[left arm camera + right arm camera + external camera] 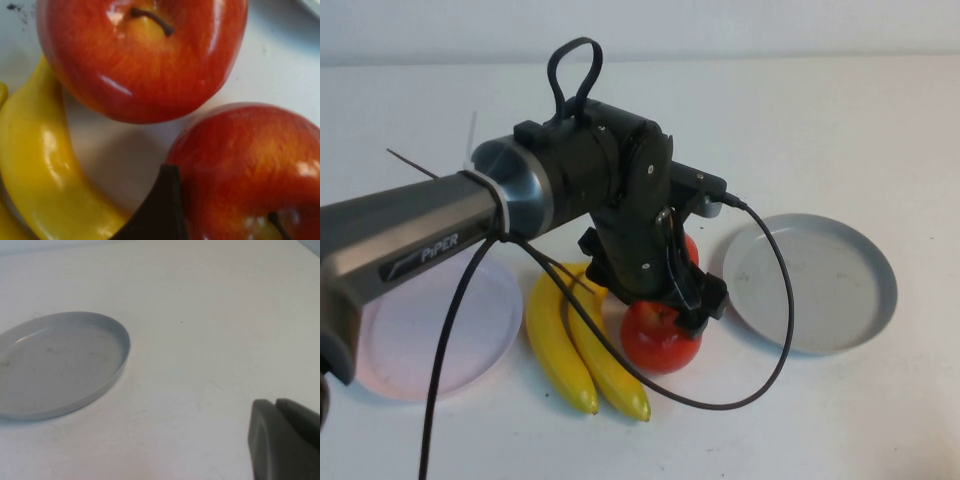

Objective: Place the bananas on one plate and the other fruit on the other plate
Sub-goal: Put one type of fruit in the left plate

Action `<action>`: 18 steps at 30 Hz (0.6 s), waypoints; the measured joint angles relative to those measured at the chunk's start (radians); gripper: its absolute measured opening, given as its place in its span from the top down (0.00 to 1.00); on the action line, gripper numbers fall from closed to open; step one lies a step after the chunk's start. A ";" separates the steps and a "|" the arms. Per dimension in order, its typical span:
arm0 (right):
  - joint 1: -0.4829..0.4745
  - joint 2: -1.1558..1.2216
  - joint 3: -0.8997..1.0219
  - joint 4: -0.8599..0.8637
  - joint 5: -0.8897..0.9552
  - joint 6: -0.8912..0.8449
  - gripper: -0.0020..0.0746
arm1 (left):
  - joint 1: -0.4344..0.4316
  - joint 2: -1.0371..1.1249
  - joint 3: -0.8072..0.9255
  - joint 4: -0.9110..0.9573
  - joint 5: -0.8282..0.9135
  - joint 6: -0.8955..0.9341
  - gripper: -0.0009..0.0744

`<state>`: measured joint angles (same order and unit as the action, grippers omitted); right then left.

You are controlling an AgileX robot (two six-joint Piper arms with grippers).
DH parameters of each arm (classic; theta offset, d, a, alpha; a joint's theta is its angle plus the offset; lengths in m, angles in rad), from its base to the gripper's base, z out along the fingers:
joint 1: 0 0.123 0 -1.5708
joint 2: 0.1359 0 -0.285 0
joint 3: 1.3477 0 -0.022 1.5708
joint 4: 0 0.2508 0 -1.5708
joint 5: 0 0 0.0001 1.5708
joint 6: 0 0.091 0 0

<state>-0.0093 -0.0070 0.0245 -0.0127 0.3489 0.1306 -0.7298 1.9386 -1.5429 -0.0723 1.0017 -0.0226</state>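
Left arm's grey forearm fills the near left of the high view, reaching across so the left gripper (682, 292) hangs right over the two apples in the middle of the table. Going left to right: the pale pink plate (485, 335) sits at the left, half hidden under the arm and holding nothing I can see. Just beside it are the two bananas (582, 350), lying side by side and touching, tips toward the near edge. Next comes the near apple (658, 338), touching the bananas or close to it, with the far apple (691, 246) mostly hidden behind the gripper. Then the grey-blue plate (840, 320) on the right, bare, a bit apart from the fruit

From the wrist cam on that arm you get both apples up close, and one dark fingertip (159, 210) pressed down beside one of them. The fingers are spread, though only one shows in this view

The right gripper (285, 440) is parked off to the side near the grey-blue plate, raised above the table, fingers clenched together with nothing in them

My read: nothing's sorted yet, and it's going for an apple first. Next it needs to straddle that apple squarely, squeeze, lift clear of the bananas and carry it left to the pink plate
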 joint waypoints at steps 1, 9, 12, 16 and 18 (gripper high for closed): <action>0.000 0.000 0.000 0.000 0.000 0.000 1.00 | 0.000 0.005 0.000 0.000 0.000 0.000 0.10; 0.000 -0.002 0.000 0.000 0.000 0.000 1.00 | 0.000 0.017 -0.007 0.005 -0.005 0.000 0.10; 0.000 -0.004 0.000 0.000 0.000 0.000 1.00 | 0.000 0.017 -0.007 0.007 0.001 0.000 0.13; 0.000 -0.006 0.000 0.000 0.000 0.000 1.00 | 0.000 0.017 -0.008 0.007 0.012 0.000 0.22; 0.000 -0.006 0.000 0.000 0.000 0.000 1.00 | 0.000 0.017 -0.009 0.007 0.016 0.000 0.22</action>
<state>-0.0093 -0.0131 0.0245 -0.0127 0.3489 0.1306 -0.7298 1.9560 -1.5521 -0.0654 1.0181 -0.0231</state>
